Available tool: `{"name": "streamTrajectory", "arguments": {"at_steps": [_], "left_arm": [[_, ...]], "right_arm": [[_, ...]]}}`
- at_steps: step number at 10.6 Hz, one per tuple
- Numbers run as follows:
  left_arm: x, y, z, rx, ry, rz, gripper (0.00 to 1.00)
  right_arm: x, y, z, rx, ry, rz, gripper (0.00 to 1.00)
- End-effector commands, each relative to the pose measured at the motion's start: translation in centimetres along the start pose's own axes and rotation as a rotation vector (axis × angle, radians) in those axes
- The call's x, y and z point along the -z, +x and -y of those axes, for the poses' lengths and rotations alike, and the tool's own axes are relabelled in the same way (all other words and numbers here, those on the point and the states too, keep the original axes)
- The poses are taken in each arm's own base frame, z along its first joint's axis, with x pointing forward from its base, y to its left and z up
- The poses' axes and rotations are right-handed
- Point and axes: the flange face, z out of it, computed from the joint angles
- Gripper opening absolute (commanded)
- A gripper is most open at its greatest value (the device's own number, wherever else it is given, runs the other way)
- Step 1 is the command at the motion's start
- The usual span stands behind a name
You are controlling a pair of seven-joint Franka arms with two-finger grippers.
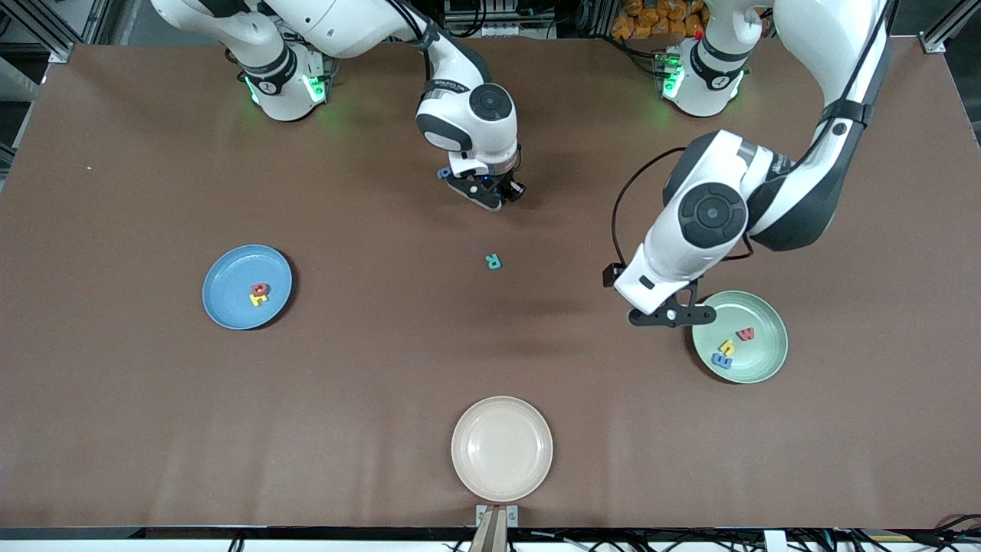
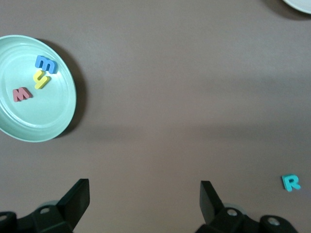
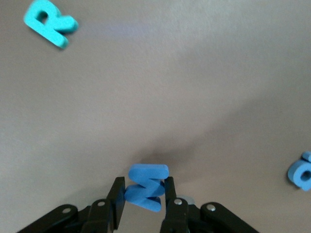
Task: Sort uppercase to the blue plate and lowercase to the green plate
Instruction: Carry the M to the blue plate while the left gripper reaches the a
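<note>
We are finding the right pincer (image 3: 143, 199) clamped on the blue M/W letter (image 3: 146, 187), just above the brown tabletop (image 1: 123, 383) near the robots' bases, with a small rounded blue letter (image 1: 443, 174) lying just beside it. The teal R (image 1: 493, 261) is lying alone mid-tabletop, with bare surface all around it. The left pincer (image 2: 145, 194) is hanging with its fingers spread wide, gripping nothing, over the edge of the green plate (image 1: 770, 360), which is carrying the red w (image 1: 745, 333), yellow h (image 1: 726, 347) and blue m (image 1: 721, 359). The blue plate (image 1: 230, 307) is carrying the yellow H (image 1: 257, 298) and red Q (image 1: 261, 289). A cream plate (image 1: 502, 448) is sitting near the tabletop's front edge.
</note>
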Motion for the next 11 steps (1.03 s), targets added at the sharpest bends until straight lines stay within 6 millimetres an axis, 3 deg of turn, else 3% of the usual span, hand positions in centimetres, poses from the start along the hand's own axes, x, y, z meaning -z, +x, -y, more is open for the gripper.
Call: {"name": "streamTrajectory", "arguments": {"at_steps": [1, 4, 6, 11], "left_arm": [[0.4, -3.0, -0.6, 0.015, 0.034, 0.006, 1.00], [-0.6, -6.2, -2.7, -0.034, 0.054, 0.028, 1.00], [-1.2, -8.2, -5.3, -0.013, 0.023, 0.053, 1.00], [-5.2, -13.4, -10.7, -0.011, -0.035, 0.036, 1.00]], "right_arm": [[1.8, 2.2, -0.3, 0.045, -0.015, 0.049, 0.31], [2.5, 6.2, -1.2, 0.173, -0.056, 0.061, 0.31], [3.6, 10.4, -2.1, 0.245, -0.074, 0.089, 0.29], [5.1, 23.5, -7.7, 0.454, -0.144, 0.180, 0.29]]}}
